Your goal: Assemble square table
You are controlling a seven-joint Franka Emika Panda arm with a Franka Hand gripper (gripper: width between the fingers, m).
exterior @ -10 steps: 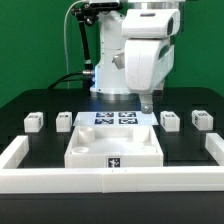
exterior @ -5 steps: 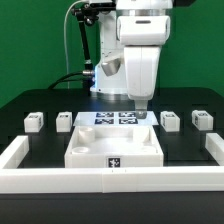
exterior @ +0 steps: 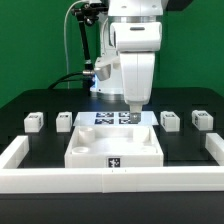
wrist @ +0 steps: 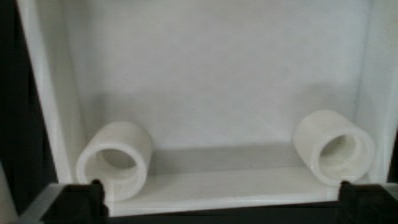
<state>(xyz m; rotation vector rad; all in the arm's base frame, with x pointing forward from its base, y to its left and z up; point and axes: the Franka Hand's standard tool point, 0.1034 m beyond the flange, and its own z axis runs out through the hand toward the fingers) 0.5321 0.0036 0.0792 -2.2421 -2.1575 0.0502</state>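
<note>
The white square slab [exterior: 115,146] lies in the middle of the black surface, with a black-white tag on its front wall. Four small white legs stand in a row behind it: two on the exterior view's left [exterior: 34,121] [exterior: 65,120] and two on the right [exterior: 169,120] [exterior: 201,119]. My gripper [exterior: 134,108] hangs over the slab's far edge, just above it. In the wrist view the slab [wrist: 214,90] fills the picture, with two round corner sockets [wrist: 119,155] [wrist: 333,148]. The gripper [wrist: 221,205] is open and empty, its dark fingertips [wrist: 80,200] far apart.
The marker board [exterior: 108,117] lies flat behind the slab, under the arm. A long white rail [exterior: 60,180] borders the black surface at the front and both sides. The robot base stands at the back.
The arm has moved toward the exterior view's left, bringing the gripper from beside the slab's far right corner to over its far edge. Slab and legs have not moved.
</note>
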